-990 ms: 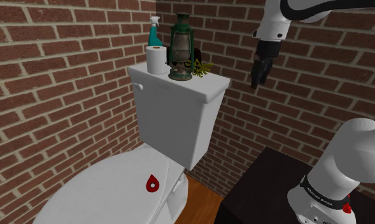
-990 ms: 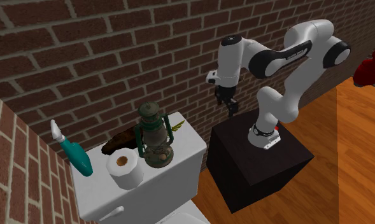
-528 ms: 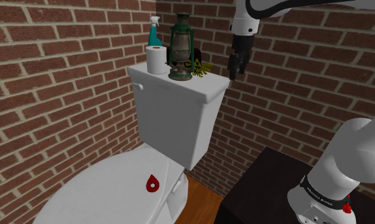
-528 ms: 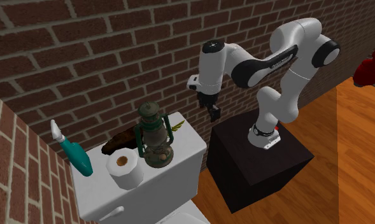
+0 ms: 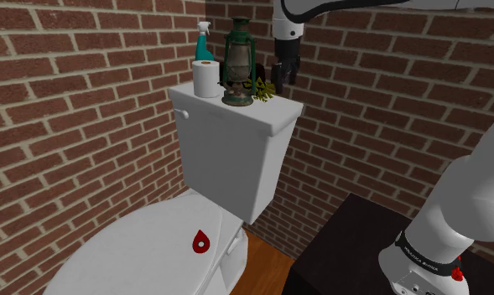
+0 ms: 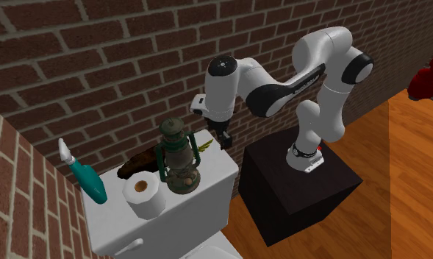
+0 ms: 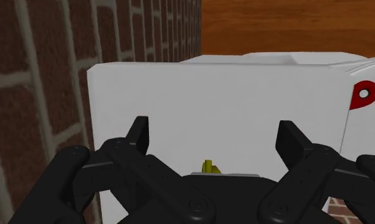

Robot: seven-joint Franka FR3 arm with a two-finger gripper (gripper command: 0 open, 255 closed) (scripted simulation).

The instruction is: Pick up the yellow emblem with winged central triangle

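1. stand (image 5: 354,251), a black box, sits nearest in the shoulder view, at the lower right, with the base of the white arm (image 5: 463,209) on it.
2. toward that view's left lies a white toilet lid (image 5: 144,243) with a small red drop-shaped piece (image 5: 201,242) on it.
3. behind the lid rises the white toilet tank (image 5: 236,159). on its flat top stand a white paper roll (image 5: 206,77), a rusty green lantern (image 5: 239,63) and, behind the roll, a teal spray bottle (image 5: 203,38).
4. the yellow winged emblem (image 5: 267,89) lies on the tank top just beside the lantern's base, at the end toward the arm.
5. the all-black two-finger gripper (image 5: 283,77) points down close above that end of the tank, near the emblem. its jaws are spread wide and grasp nothing. in the wrist view the white tank top shows between the fingers, and a yellow scrap peeks out low between them.
6. a red brick wall (image 5: 77,100) stands farthest back, behind the tank.
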